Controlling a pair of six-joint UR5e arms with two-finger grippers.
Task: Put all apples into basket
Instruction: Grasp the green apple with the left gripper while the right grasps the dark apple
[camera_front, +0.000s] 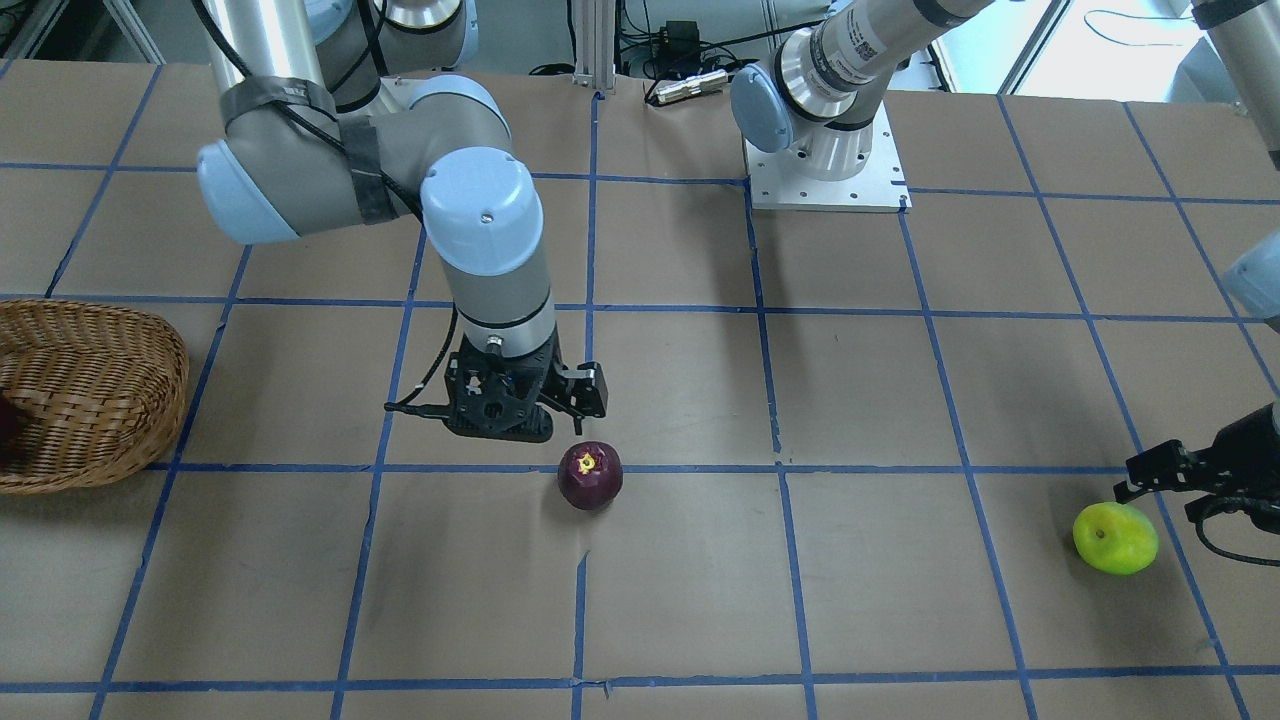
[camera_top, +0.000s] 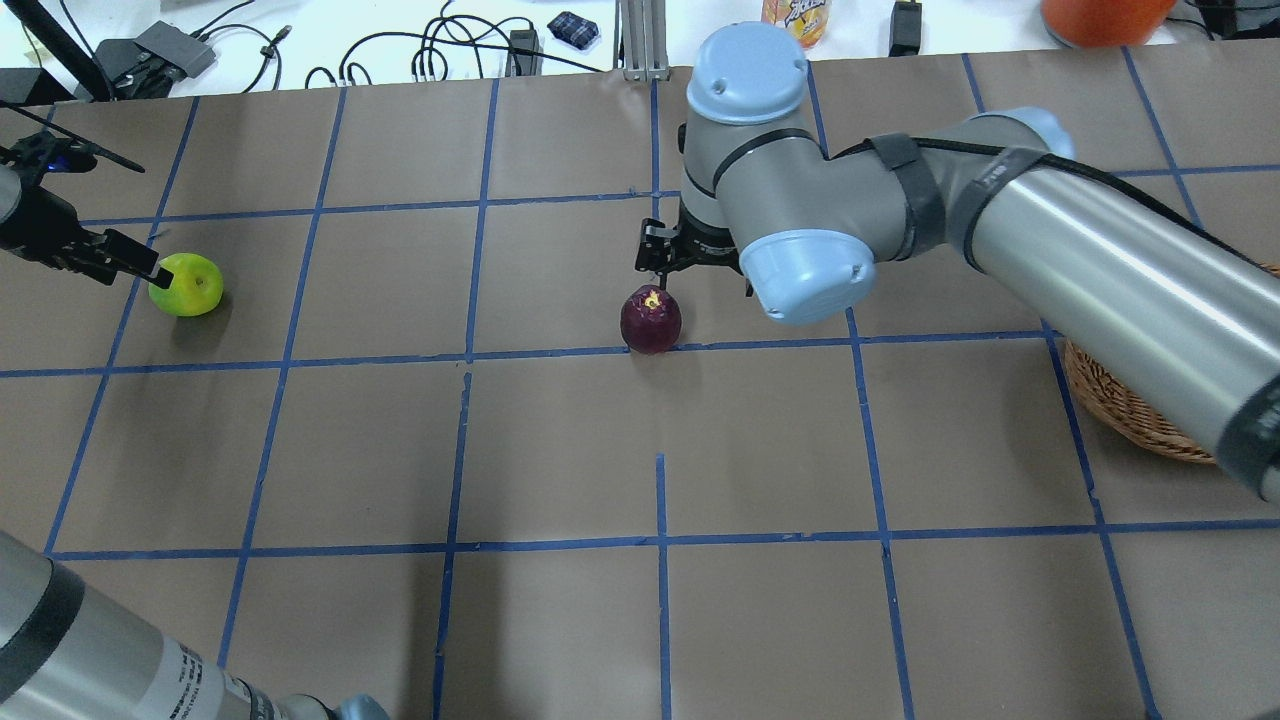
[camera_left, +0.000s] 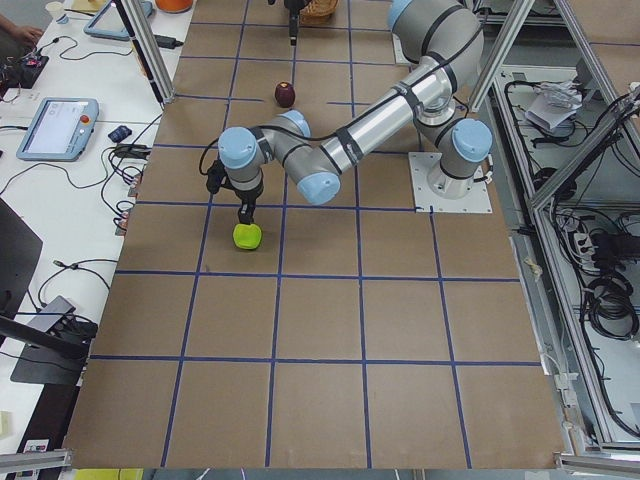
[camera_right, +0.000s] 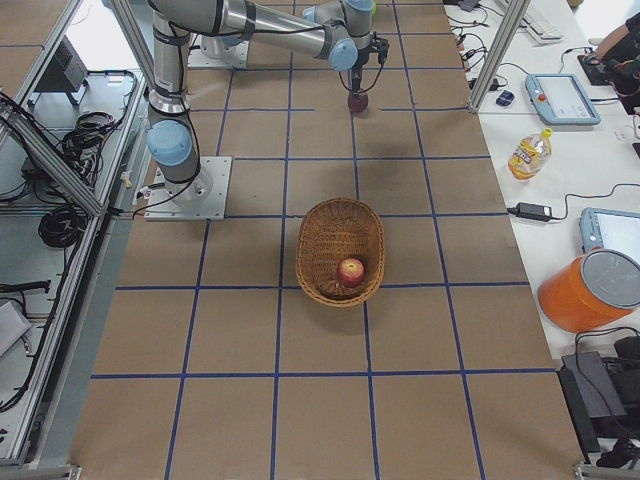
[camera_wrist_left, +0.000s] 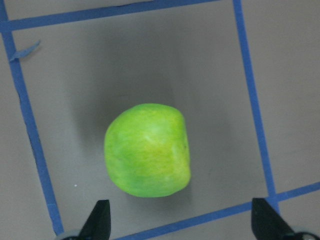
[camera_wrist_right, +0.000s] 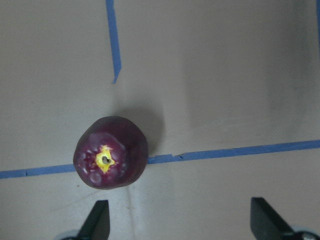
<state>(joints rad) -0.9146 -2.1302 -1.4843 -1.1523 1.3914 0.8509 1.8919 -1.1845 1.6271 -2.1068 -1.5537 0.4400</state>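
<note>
A yellow-green apple (camera_wrist_left: 147, 150) lies on the brown table paper at the robot's far left, also visible as the green apple (camera_top: 186, 285). My left gripper (camera_wrist_left: 182, 225) hangs open just above it, and the apple sits ahead of its fingertips (camera_wrist_left: 98, 220). A dark purple apple (camera_wrist_right: 111, 152) rests mid-table on a blue tape line. My right gripper (camera_wrist_right: 181, 225) hovers open beside and above this purple apple (camera_front: 590, 475), which is ahead of the left fingertip. The wicker basket (camera_right: 325, 225) holds a red apple (camera_right: 351, 271).
Blue tape lines grid the table (camera_top: 560, 450). The basket (camera_front: 100, 400) stands at the table's end on the robot's right, partly under the right arm's forearm (camera_top: 1120, 270) in the overhead view. Cables, tablets, a bottle and an orange container lie on the side benches.
</note>
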